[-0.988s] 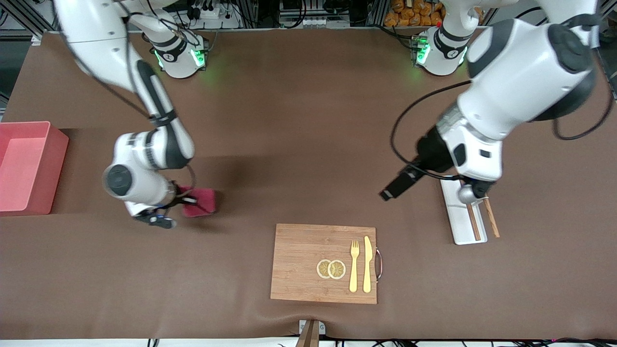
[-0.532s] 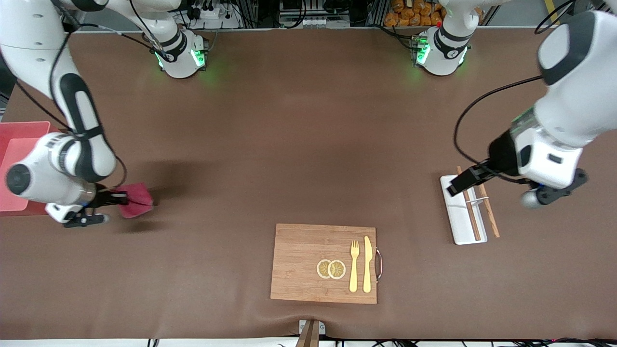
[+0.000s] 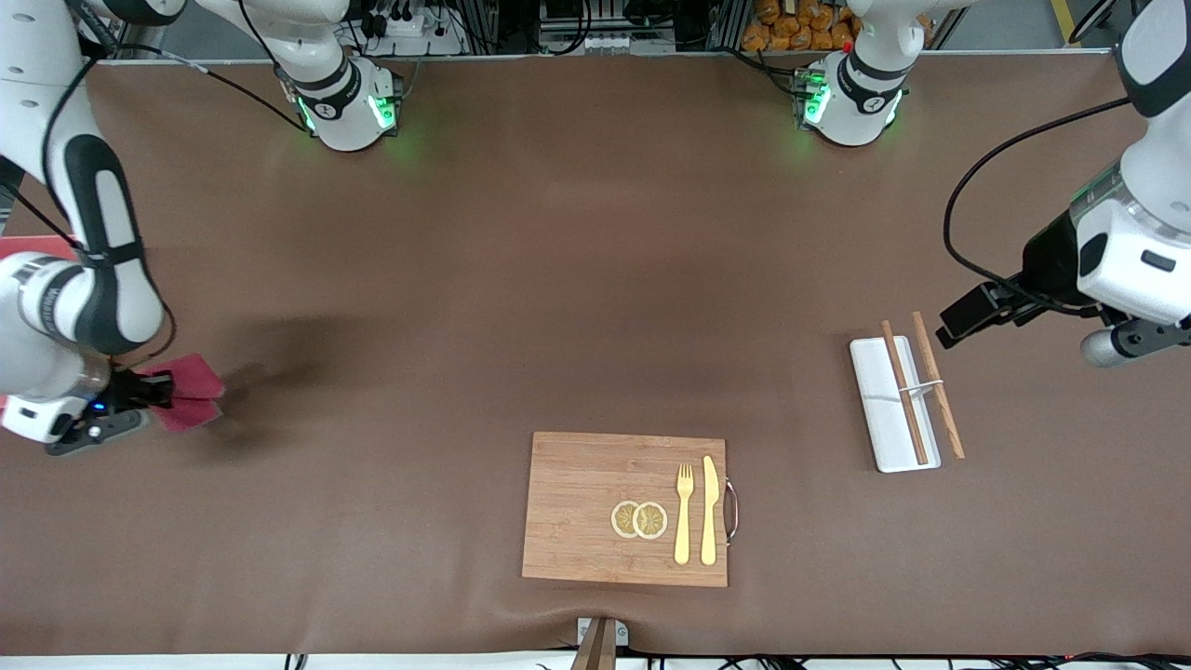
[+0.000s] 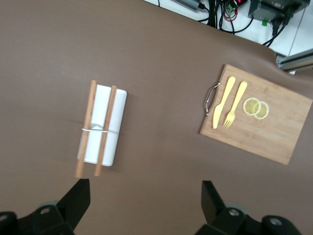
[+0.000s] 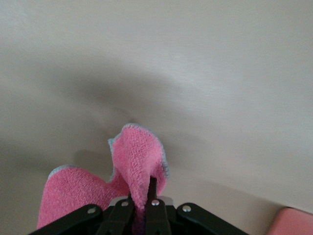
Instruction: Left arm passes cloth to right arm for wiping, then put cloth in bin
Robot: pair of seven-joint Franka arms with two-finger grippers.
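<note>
The fingers of the right gripper (image 5: 142,205) are pressed together on a fold of the cloth (image 5: 134,171), and the rest of it hangs loose below them. The cloth is carried above the table near the right arm's end, close to the bin (image 3: 28,247). It looks soft, light and floppy, so a pinch on a thick fold probably holds best. The left gripper (image 4: 142,208) is drawing back with spread fingers, high over the table near the white tray (image 4: 102,125).

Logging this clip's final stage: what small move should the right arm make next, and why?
Probably carry on toward the bin and stop above it before letting go. The right hand is shut on the cloth beside the bin, not over it. The left hand is drawing back, open, near the white tray.
</note>
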